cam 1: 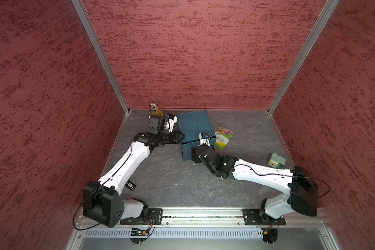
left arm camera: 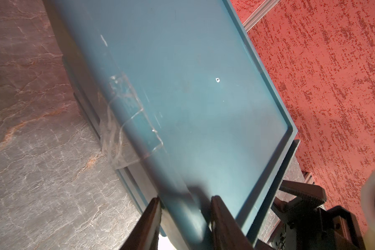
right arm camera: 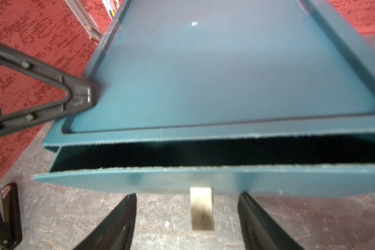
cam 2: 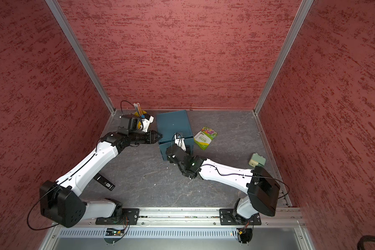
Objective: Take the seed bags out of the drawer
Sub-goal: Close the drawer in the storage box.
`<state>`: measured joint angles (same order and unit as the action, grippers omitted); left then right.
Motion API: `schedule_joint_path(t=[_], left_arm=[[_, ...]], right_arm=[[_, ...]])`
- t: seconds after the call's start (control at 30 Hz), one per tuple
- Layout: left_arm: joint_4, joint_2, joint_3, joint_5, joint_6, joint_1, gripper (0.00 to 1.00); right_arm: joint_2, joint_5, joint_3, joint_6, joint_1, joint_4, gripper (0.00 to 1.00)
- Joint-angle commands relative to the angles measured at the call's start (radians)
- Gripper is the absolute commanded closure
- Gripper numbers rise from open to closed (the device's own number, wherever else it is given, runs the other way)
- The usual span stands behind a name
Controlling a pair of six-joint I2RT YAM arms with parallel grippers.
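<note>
At the back of the bench, in both top views, we see a teal cabinet with the 2 arms reaching to it from either side. Its drawer stands a little way out, and a dark gap shows between the drawer front and the cabinet body. The inside is too dark for us to tell what lies in it.

The left gripper is at the cabinet's front left corner. Its jaws are narrow and clamped on the raised rim of the cabinet top, 1 finger on the top and 1 on the outer side.

The right gripper is low in front of the drawer with its jaws well apart. A beige tab on the drawer front hangs between them, and neither finger touches it.

We see 1 seed bag, green and white with a flower print. It lies flat on the bench just to the right of the cabinet, outside the drawer and apart from both grippers.

A pale green block sits near the right wall. A yellow cup of thin sticks stands in the back left corner, and a black device with a white label lies under the left arm.
</note>
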<state>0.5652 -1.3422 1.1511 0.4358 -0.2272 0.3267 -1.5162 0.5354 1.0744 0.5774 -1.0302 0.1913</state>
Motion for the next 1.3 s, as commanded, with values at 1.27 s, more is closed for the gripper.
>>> schedule_joint_path(t=[1.27], left_arm=[[0.168, -0.084, -0.002, -0.013, 0.085, 0.016, 0.60]], right_arm=[[0.154, -0.149, -0.045, 0.166, 0.022, 0.131, 0.01]])
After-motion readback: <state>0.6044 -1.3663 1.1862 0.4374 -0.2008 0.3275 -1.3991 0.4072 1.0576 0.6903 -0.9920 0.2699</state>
